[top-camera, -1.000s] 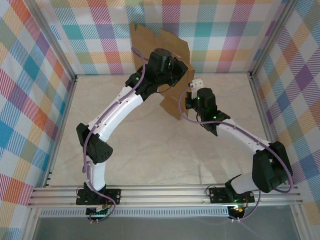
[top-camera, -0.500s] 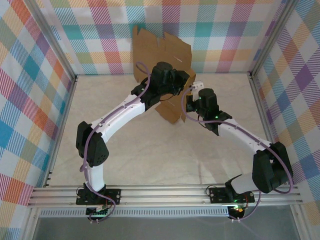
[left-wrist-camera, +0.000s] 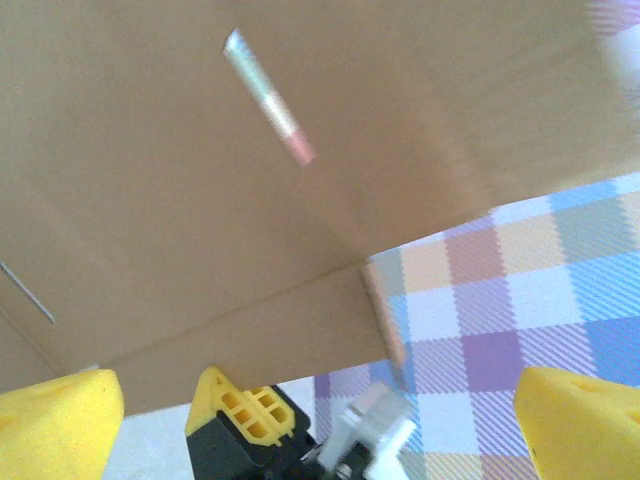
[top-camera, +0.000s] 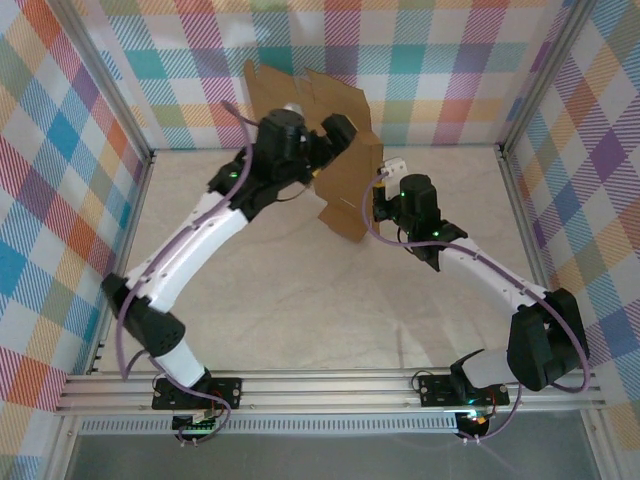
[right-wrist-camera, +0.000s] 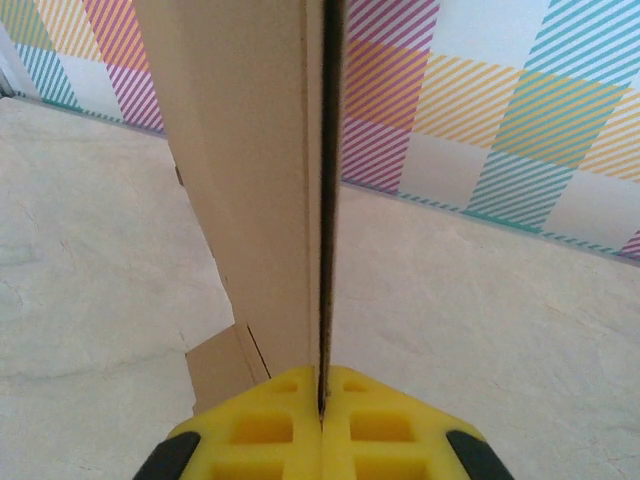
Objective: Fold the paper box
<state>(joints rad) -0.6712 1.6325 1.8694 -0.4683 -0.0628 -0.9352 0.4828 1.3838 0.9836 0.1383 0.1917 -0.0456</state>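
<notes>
Paper box (top-camera: 348, 192), plain brown, upright, right pincer (right-wrist-camera: 322, 388) clamped on its edge, left pincer (left-wrist-camera: 320, 400) spread wide

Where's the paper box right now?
Top view: the paper box stands upright at far centre by the back wall, its edge pinched by the right gripper on its right.
</notes>
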